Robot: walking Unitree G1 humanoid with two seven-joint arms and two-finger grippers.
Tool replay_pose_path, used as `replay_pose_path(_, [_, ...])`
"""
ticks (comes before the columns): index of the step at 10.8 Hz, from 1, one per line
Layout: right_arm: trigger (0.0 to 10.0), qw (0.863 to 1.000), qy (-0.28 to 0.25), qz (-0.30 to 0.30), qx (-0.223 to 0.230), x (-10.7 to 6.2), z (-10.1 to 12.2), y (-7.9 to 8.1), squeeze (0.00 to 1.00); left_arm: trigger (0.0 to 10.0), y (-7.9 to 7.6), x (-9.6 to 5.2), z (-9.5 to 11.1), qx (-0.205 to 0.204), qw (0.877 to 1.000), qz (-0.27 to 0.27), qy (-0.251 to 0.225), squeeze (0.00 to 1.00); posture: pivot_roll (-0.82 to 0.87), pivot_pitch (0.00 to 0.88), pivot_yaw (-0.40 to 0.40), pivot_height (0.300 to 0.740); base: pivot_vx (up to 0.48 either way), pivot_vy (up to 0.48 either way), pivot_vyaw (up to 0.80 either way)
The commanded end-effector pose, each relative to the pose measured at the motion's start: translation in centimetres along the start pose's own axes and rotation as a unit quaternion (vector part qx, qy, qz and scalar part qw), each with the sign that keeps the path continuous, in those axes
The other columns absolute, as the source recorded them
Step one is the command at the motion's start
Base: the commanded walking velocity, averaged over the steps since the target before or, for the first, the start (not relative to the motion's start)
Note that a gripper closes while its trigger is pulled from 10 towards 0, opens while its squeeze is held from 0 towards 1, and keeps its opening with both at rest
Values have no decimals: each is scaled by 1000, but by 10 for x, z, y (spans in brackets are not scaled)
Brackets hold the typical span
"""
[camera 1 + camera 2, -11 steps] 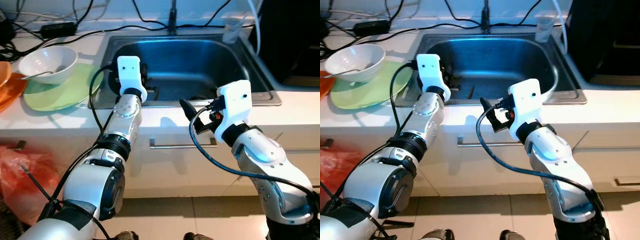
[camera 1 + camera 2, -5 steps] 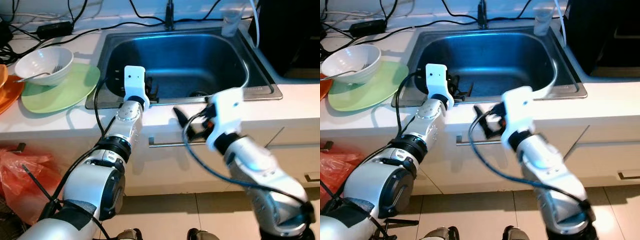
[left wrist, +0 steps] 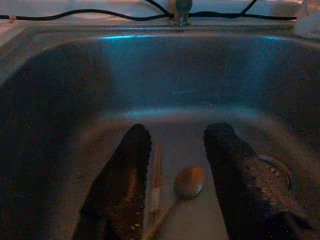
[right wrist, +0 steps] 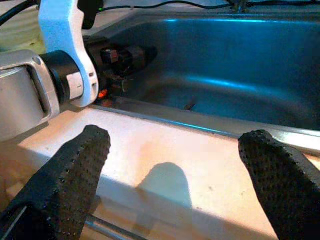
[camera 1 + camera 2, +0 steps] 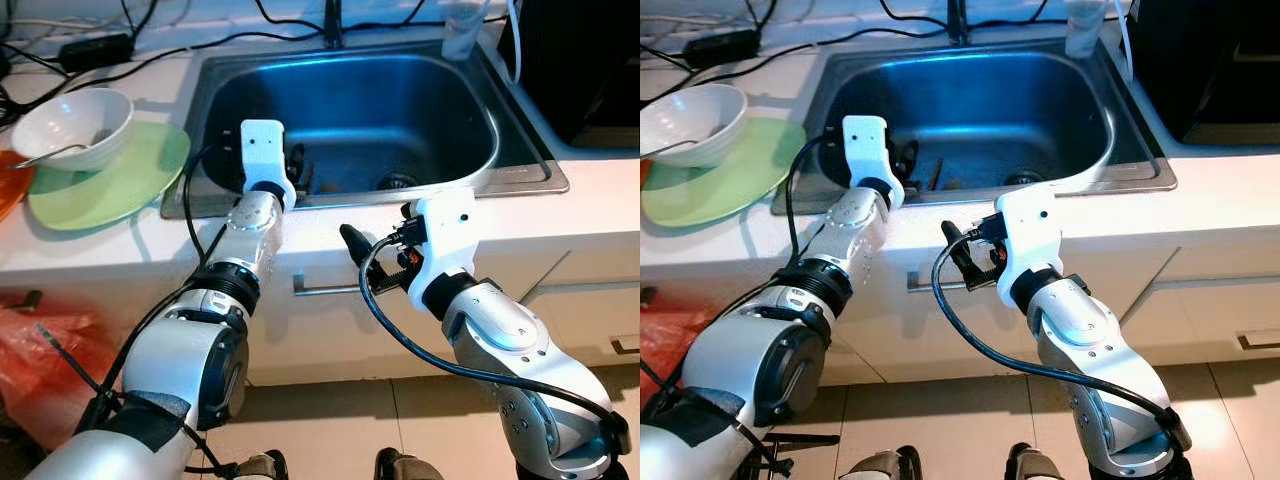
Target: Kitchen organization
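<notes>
An orange plastic bag (image 5: 45,345) sits on the floor below the counter (image 5: 600,205).

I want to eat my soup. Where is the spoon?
The spoon lies on the bottom of the sink, between the open fingers of the left gripper, beside a thin stick-like utensil and near the drain.
</notes>
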State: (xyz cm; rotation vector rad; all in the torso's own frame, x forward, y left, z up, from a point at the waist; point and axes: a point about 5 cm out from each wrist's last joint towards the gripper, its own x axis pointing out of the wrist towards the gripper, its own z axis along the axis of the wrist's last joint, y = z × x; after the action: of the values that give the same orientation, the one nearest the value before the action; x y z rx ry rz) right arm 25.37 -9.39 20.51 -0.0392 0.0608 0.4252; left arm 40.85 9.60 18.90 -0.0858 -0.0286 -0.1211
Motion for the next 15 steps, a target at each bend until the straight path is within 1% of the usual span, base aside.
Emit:
replay_pose_path(1, [10000,1000,-1,-1,0,-2,2,2,0,10000,6,-4,-18,-9,999,9,40,1000,-162,184,90,740,0,0,0])
replay_pose_path(5, [10000,1000,-4,2,-10,3,5,-5,0,10000,6,-1,-8,-24,999,12,31,1000,-160,148,77,740,0,0,0])
replay_pose_path(7, [10000,1000,-9,2,-19,8,8,-12,0,10000,8,1,2,-35,999,13,5,1000,-154,116,56,740,0,0,0])
replay_pose_path(8, [10000,1000,-14,6,-26,11,11,-14,0,10000,12,2,9,-41,999,11,-14,1000,-150,96,41,740,0,0,0])
replay_pose_path(9, [10000,999,-19,9,-31,13,13,-16,0,10000,15,2,13,-39,999,12,-25,1000,-146,88,36,740,0,0,0])
replay_pose_path(10, [10000,999,-27,10,-35,16,15,-19,0,10000,23,0,21,-28,998,27,-56,1000,-131,65,24,740,0,0,0])
replay_pose_path(11, [10000,999,-34,14,-37,18,17,-18,0,10000,26,-2,24,-13,996,32,-79,1000,-124,58,21,740,0,0,0])
replay_pose_path(12, [10000,998,-42,20,-41,21,18,-17,0,10000,24,-6,25,-5,994,30,-102,945,-105,46,16,740,0,0,0])
replay_pose_path(13, [10000,998,-49,18,-41,23,19,-17,0,10000,24,-12,25,0,992,34,-122,0,-87,37,14,740,0,0,0])
replay_pose_path(14, [10000,996,-76,5,-47,25,24,-17,0,10000,27,-25,39,27,982,40,-184,0,-68,32,12,740,0,0,0])
replay_pose_path(15, [10000,995,-90,-7,-48,25,27,-18,0,10000,27,-32,45,35,978,40,-204,0,-52,34,7,740,0,0,0])
